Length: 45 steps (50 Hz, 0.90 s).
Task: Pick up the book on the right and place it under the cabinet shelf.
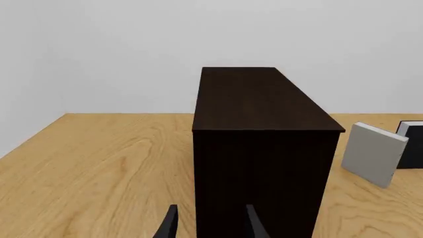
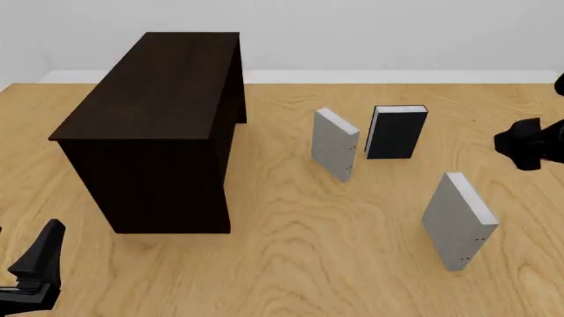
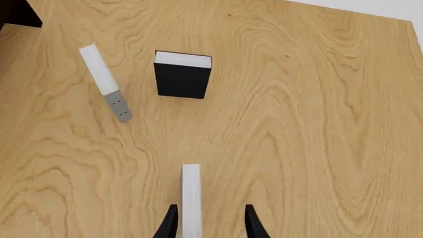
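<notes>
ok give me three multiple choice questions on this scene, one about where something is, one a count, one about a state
1. In the front view, where does the black book stand relative to the cabinet?
A. on top of it
B. to its right, apart from it
C. to its left

2. How many books are on the table?
A. three
B. two
C. five

3. What is the state of the right end effector?
A. shut on the black book
B. open, with nothing between its fingers
C. shut on the cabinet

Answers:
1 B, bare table lies between the cabinet and the black book.
2 A, two grey books and one black one stand in the front view.
3 B, the right wrist view shows the book's white page edge beyond the gap, with both fingers apart from it.
</notes>
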Available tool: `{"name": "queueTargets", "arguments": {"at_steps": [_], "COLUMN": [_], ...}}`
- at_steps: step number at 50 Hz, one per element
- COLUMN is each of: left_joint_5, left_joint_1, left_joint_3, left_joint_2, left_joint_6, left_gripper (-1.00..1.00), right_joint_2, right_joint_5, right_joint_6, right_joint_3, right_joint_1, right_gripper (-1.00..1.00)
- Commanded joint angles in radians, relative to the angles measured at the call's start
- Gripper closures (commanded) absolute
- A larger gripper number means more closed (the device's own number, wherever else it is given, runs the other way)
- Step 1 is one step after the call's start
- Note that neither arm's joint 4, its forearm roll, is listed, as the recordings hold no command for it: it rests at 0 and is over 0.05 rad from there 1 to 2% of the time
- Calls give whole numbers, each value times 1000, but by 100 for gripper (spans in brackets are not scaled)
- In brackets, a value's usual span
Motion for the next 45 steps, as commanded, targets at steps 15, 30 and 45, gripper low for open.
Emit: {"name": "queueTargets", "arguments": {"at_steps": [15,30,45], "left_joint_5": [-2,4,1], "left_joint_1": [0,0,0], "left_joint_3": [3,1,1], "left_joint_2": [-2,-5,-3], "left_joint_6": [0,0,0], "left_gripper": [-100,-100,-100], "right_joint_2": [109,139,208], "right_joint_5": [65,-4,-104], "right_joint_6": [40,73,83], "right_joint_3": [-23,64,144], "right_joint_1": [36,71,83], "right_gripper": [-100,-100,-100]}}
